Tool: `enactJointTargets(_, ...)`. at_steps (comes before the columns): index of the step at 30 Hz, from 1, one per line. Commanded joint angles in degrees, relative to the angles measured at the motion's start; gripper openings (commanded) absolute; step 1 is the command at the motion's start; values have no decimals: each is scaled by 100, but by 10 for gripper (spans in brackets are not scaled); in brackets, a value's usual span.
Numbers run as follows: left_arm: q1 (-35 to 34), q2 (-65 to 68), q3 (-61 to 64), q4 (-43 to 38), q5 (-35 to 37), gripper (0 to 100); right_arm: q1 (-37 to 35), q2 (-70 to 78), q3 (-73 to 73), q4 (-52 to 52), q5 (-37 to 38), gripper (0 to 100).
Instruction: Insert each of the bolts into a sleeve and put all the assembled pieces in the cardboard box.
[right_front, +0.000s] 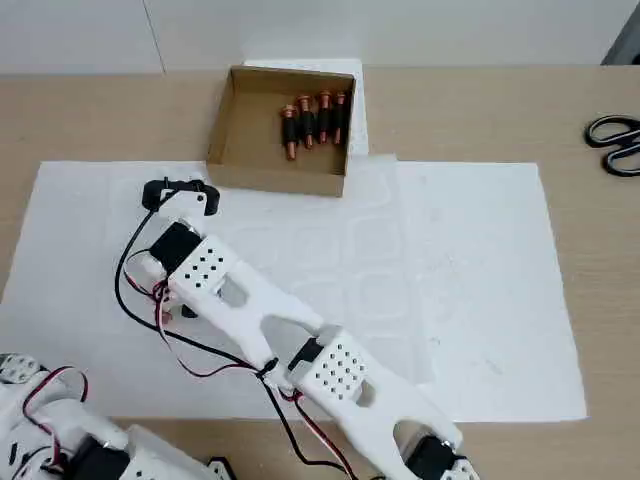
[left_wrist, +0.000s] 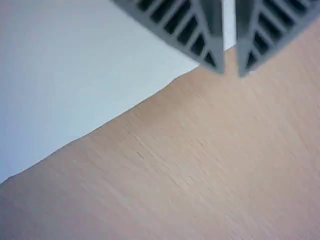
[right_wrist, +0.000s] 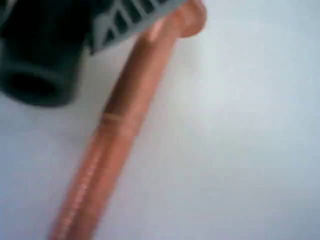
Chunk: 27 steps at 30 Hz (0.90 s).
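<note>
The cardboard box (right_front: 232, 130) stands at the back of the table with several assembled bolt-and-sleeve pieces (right_front: 314, 122) lying side by side in it. My right gripper (right_front: 172, 194) is low over the white paper, just in front of the box's left corner. Close under it, a copper bolt (right_wrist: 131, 112) lies slantwise, its head (right_wrist: 192, 19) beside a grey part of the gripper. A black sleeve (right_wrist: 37, 67) sits right next to the bolt, open end showing. My left gripper (left_wrist: 230, 67) is shut with nothing in it, above bare wood at the paper's edge.
A large white paper sheet (right_front: 470, 290) covers the middle of the wooden table (right_front: 480, 110). Black scissors (right_front: 615, 143) lie at the far right edge. The right arm (right_front: 300, 345) stretches diagonally across the front of the paper, and the left arm (right_front: 60, 440) is folded at the front left corner.
</note>
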Motion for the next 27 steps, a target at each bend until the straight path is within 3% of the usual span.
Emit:
enactJointTargets(1, -26, -70, -22, 9, -9, 6, -31, -40, -26, -66, -18, 18)
enactJointTargets(12, 9, -70, -22, 9, -9, 6, 708, -673, -62, 215, 18, 4)
enactJointTargets(17, 114, -62, -48, 18, 0, 6, 1244, -1297, -62, 242, 809, 4)
enactJointTargets(20, 712, -44, -180, 457, -18, 6, 1622, -1701, -62, 242, 1029, 4)
enactJointTargets(24, 2154, -44, -734, 1284, 44, 6, 1780, -2475, -18, 259, 1231, 4)
enactJointTargets(27, 2708, -35, -971, 1345, 492, 6, 1754, -3196, 475, 259, 1310, 5)
